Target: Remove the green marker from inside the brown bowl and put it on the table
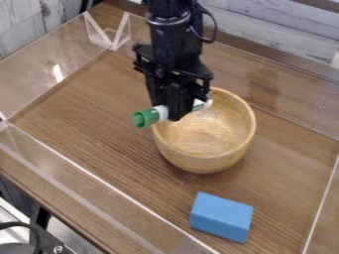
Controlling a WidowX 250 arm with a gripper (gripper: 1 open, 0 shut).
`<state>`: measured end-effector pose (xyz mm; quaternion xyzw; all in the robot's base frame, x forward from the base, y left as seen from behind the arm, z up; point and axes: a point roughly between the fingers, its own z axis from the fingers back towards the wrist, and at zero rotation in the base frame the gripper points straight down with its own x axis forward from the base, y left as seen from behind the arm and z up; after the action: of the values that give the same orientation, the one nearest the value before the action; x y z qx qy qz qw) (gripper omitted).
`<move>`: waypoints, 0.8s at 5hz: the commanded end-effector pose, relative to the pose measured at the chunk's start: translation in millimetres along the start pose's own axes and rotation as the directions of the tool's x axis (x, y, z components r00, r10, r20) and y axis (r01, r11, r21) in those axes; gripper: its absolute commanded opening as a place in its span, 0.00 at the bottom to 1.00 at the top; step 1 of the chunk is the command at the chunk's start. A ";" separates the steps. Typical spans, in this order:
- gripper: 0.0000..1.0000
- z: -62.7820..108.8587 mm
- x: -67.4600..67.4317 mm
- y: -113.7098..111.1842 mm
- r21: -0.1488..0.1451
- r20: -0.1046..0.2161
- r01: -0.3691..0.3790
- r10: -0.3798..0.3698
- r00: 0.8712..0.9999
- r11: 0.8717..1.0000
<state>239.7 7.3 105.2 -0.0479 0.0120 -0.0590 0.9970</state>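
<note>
My gripper (176,103) hangs from the black arm over the left rim of the brown bowl (212,139). It is shut on the green marker (150,116), which lies nearly level between the fingers. The marker's green cap sticks out to the left, past the bowl's rim and above the table (93,119). Its white barrel is partly hidden by the fingers. The marker is clear of the bowl's floor, and the bowl's hollow shows nothing else inside.
A blue rectangular block (220,215) lies on the tabletop in front of the bowl, toward the near right. Low clear acrylic walls (40,164) edge the table on all sides, with a clear bracket (106,35) at the far left.
</note>
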 end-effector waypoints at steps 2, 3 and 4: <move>0.00 20.4 -5.4 6.2 0.015 0.055 -0.017 0.016 0.998 1.000; 0.00 23.8 -11.1 11.4 0.019 0.055 -0.019 0.018 0.998 1.000; 0.00 26.9 -15.0 15.1 0.019 0.056 -0.020 0.019 0.998 1.000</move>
<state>224.8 24.5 119.4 -0.0453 0.0067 -0.0453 0.9979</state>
